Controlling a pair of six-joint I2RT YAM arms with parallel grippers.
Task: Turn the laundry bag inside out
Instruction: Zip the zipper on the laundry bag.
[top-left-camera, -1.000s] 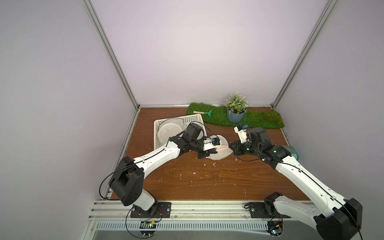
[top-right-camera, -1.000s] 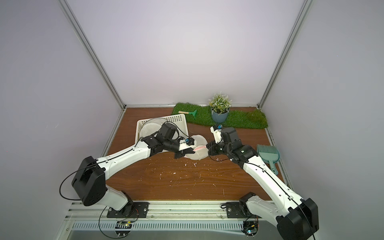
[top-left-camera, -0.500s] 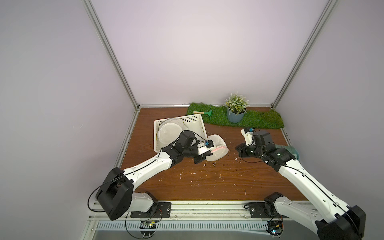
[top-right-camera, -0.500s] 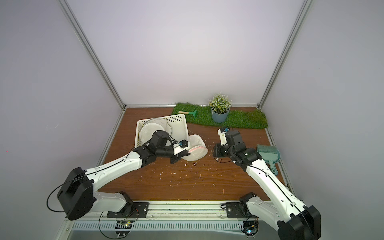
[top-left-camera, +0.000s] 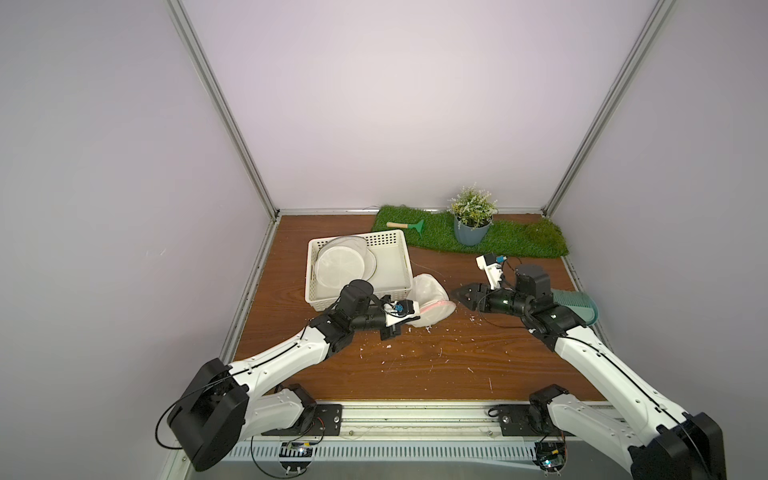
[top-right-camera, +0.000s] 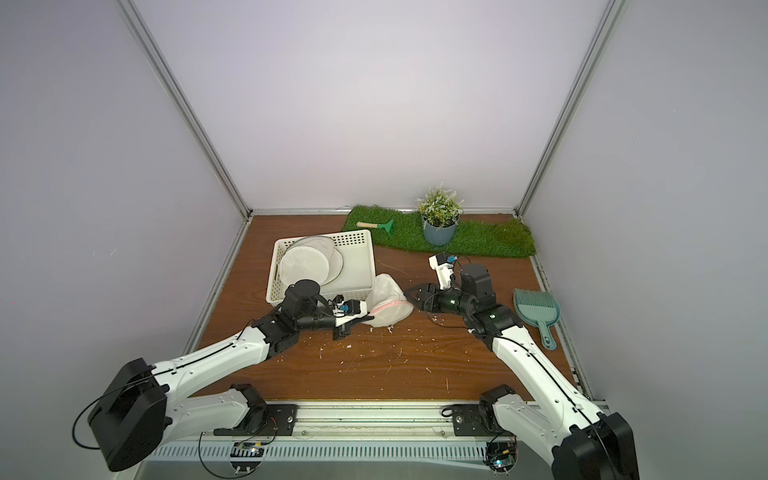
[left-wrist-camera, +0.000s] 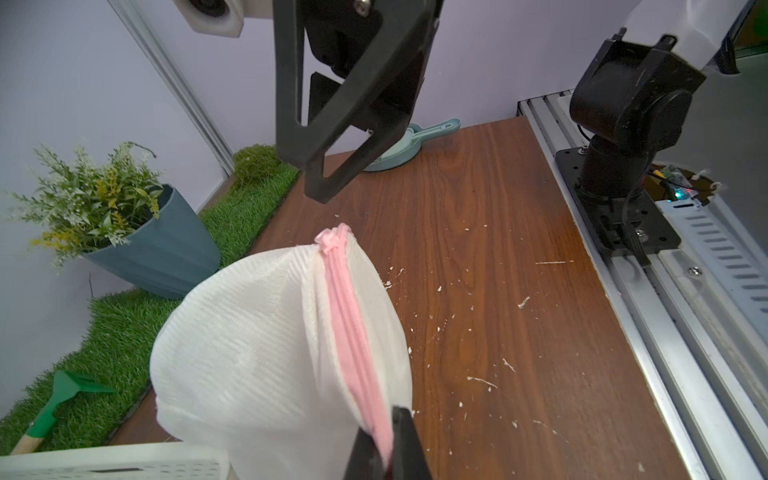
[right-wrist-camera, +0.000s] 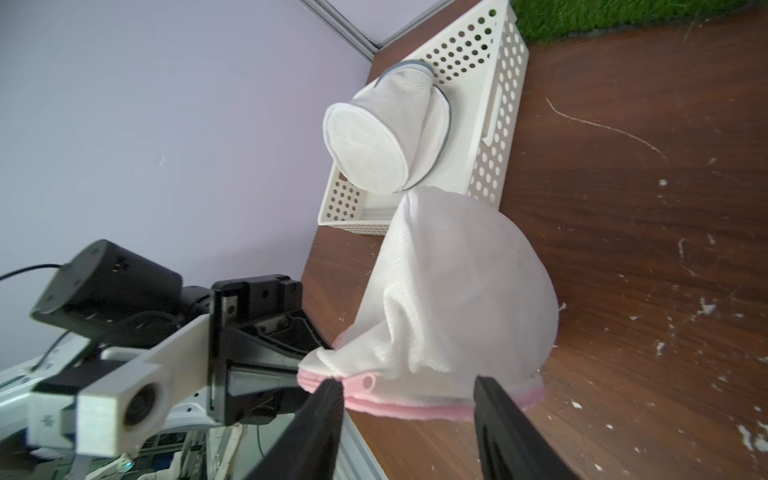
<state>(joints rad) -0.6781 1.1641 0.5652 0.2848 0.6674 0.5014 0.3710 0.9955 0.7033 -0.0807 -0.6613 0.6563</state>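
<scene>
The left hand (left-wrist-camera: 386, 453) pinches the pink rim (left-wrist-camera: 353, 332) of the laundry bag (left-wrist-camera: 249, 353); the right hand (top-left-camera: 462, 297) is spread beside it.

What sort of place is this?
Probably a lab test booth: plain lilac wall panels in aluminium framing, two robot arms bolted to a metal rail, staged props like the artificial green grass mat.

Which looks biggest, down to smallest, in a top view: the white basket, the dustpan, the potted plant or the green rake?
1. White basket.
2. Dustpan and potted plant: they look about alike.
3. Green rake.
</scene>
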